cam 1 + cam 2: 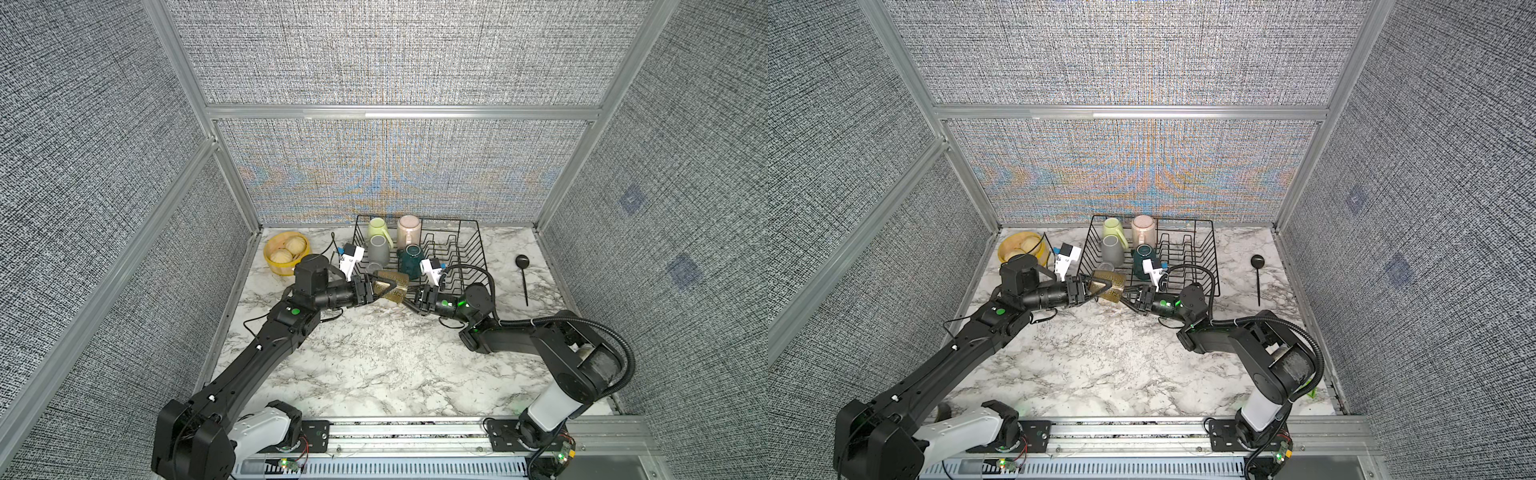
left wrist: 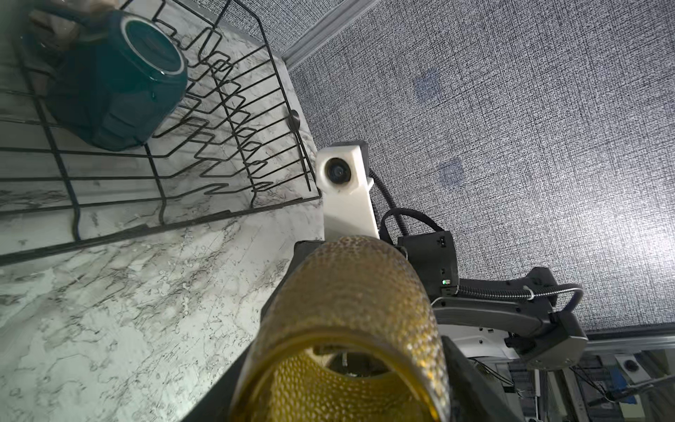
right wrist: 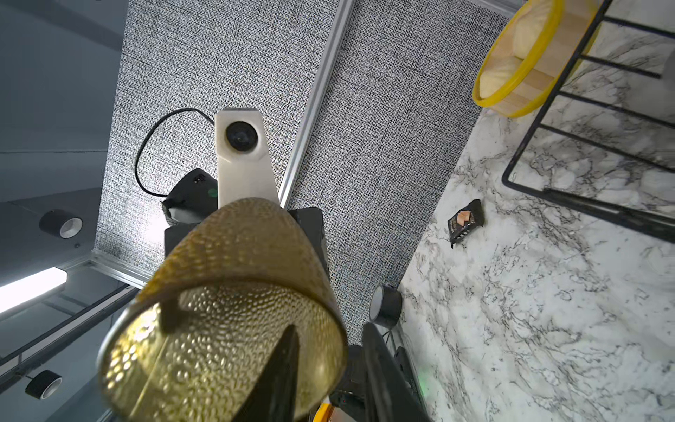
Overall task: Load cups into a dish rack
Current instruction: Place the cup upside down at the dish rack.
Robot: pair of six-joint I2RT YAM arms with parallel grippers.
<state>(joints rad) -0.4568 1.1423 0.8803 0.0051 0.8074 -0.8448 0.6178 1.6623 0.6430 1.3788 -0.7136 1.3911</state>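
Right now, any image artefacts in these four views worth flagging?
In both top views, rainbow moiré ripples across the back wall. Left wrist: smeared blur in the corner beside the dark teal mug, and the near rim of the amber tumbler is soft. Right wrist: the light strip is blown out white.

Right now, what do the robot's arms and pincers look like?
The left arm and right arm are mostly black, with white sections near their bases. The left pincer and right pincer are black, each with a white camera block beside it. Small green spots show on both arms, and a ribbed black hose loops along the right one.
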